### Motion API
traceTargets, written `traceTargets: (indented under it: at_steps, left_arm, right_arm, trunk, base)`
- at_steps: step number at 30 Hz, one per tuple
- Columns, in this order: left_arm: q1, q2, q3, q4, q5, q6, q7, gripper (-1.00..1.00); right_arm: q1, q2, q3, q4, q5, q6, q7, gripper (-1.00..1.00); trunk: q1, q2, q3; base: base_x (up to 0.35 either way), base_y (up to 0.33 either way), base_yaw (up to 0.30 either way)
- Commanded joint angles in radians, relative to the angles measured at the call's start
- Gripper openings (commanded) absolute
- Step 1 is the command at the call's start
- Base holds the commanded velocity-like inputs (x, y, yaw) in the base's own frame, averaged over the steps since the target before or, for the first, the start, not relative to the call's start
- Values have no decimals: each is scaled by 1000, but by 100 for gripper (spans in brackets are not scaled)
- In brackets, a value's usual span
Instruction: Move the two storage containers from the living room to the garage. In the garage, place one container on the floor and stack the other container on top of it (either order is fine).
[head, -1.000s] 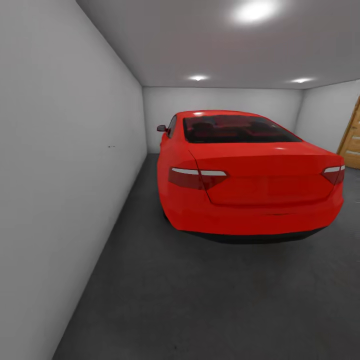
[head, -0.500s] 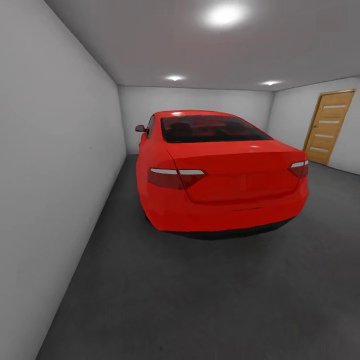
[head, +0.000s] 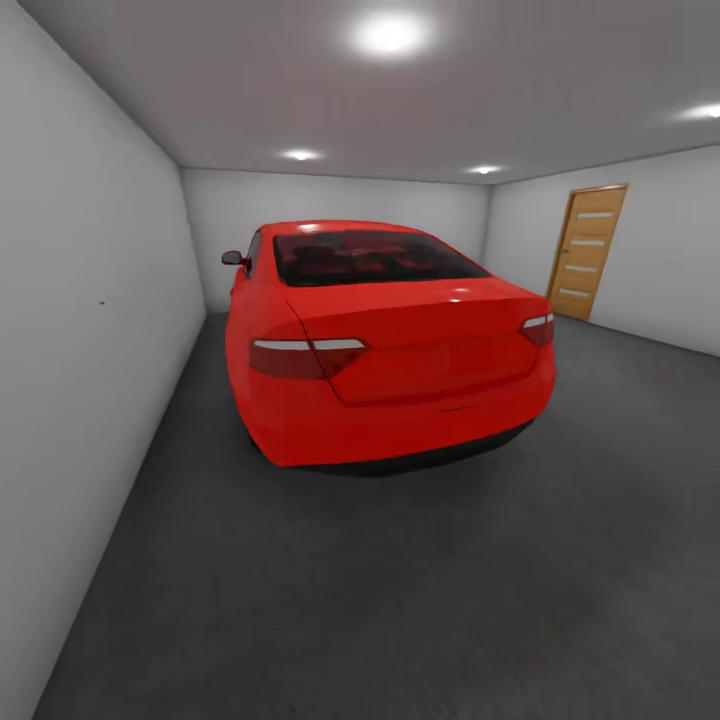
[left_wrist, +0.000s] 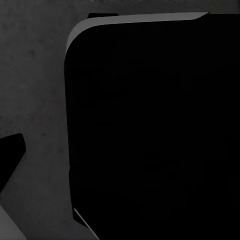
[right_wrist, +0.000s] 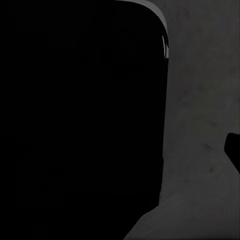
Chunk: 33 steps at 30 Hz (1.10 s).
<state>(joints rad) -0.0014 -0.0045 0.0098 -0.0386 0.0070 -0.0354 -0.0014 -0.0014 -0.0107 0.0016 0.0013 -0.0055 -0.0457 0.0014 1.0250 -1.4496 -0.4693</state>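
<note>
I am in the garage, with its plain white walls and recessed ceiling lights. The two storage containers are out of view. The dark grey mottled floor (head: 400, 590) stretches out bare in front of me. Both wrist views look down on that floor (left_wrist: 35, 90) (right_wrist: 200, 100) beside a large black rounded shape (left_wrist: 150, 125) (right_wrist: 75, 110), which looks like my own base. A small black wedge (left_wrist: 11, 157) sits at the picture's edge; I cannot say what it is.
A red car (head: 390, 350) stands straight ahead, its rear toward me, close to the left wall (head: 80, 350). A wooden door (head: 587, 250) is in the right wall. Open floor lies between me and the car and along the car's right side.
The whole head view has swung to the right. The car now sits further left in the picture and the wooden door shows in full. Nothing in the room has moved.
</note>
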Motion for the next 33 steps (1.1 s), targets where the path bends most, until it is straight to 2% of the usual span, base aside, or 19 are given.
traceTargets:
  at_steps: [1,18,33]
  left_arm:
    - [0,0,1,0,1,-3,0,100]
    - [0,-1,1,0,1,-3,0,100]
    - [0,-15,-1,0,0,-3,0,100]
  right_arm:
    - [0,0,0,0,-1,-3,0,100]
    - [0,3,0,0,9,1,11,100]
    - [0,5,-14,0,-7,0,11,100]
  trunk:
    - [0,0,-1]
    - [0,0,-1]
    - [0,0,-1]
  base:
    - [0,0,-282]
    - [0,0,-282]
    - [0,0,-283]
